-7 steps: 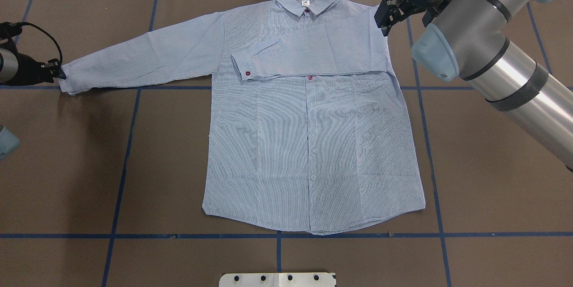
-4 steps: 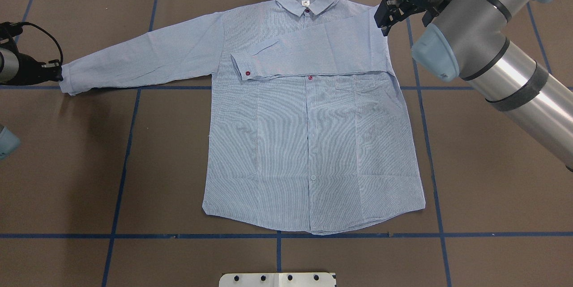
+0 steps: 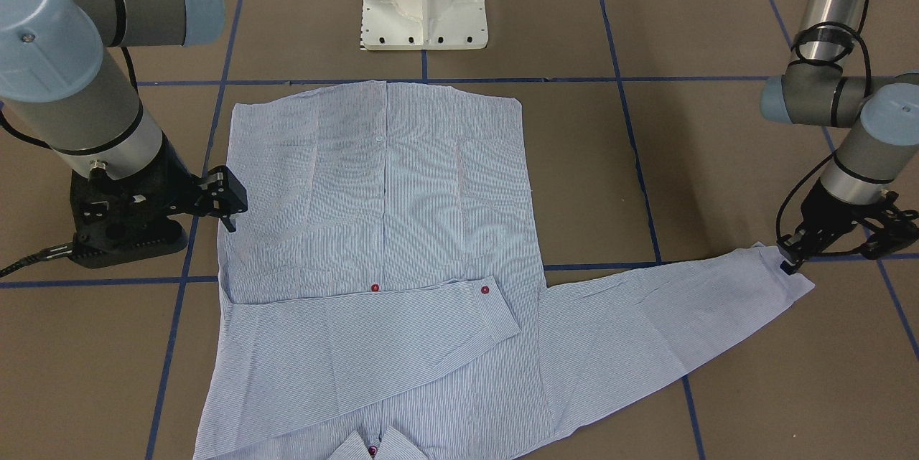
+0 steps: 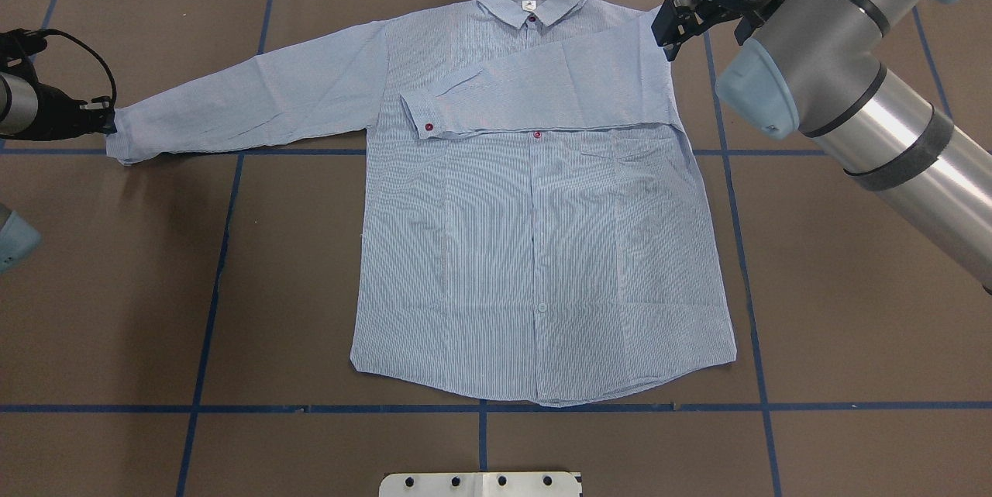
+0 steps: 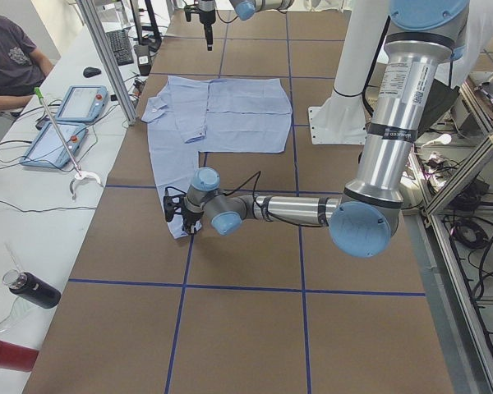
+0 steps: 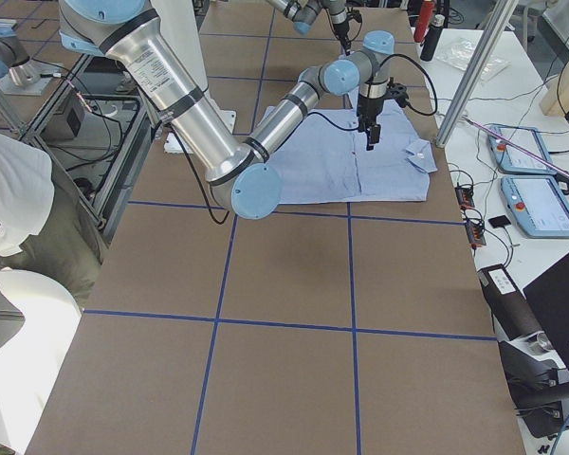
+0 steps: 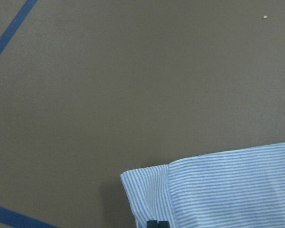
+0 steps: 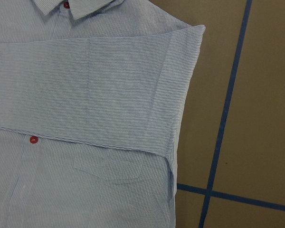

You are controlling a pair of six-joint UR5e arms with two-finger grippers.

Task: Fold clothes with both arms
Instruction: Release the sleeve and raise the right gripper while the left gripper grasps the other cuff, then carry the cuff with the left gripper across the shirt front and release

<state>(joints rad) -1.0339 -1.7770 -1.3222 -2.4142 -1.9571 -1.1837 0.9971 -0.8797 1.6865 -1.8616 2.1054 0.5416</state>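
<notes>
The light blue striped shirt (image 4: 535,249) lies flat and face up on the brown table, collar on the far side. One sleeve is folded across the chest, its cuff (image 4: 422,119) near the middle. The other sleeve stretches out straight to the overhead view's left. My left gripper (image 4: 111,121) is shut on that sleeve's cuff (image 7: 152,194), low at the table; it also shows in the front view (image 3: 786,264). My right gripper (image 4: 668,36) hovers open and empty beside the folded shoulder (image 8: 180,57), its fingertips out of the wrist view.
The white pedestal base (image 3: 423,8) stands at the robot's edge of the table. Blue tape lines (image 4: 217,264) grid the brown surface. An operator (image 5: 8,57), teach pendants (image 5: 66,123) and bottles (image 5: 33,291) are on the bench beyond the far edge.
The left gripper has shifted slightly with the cuff, which has moved a little with it. The right gripper has edged slightly to the right.
</notes>
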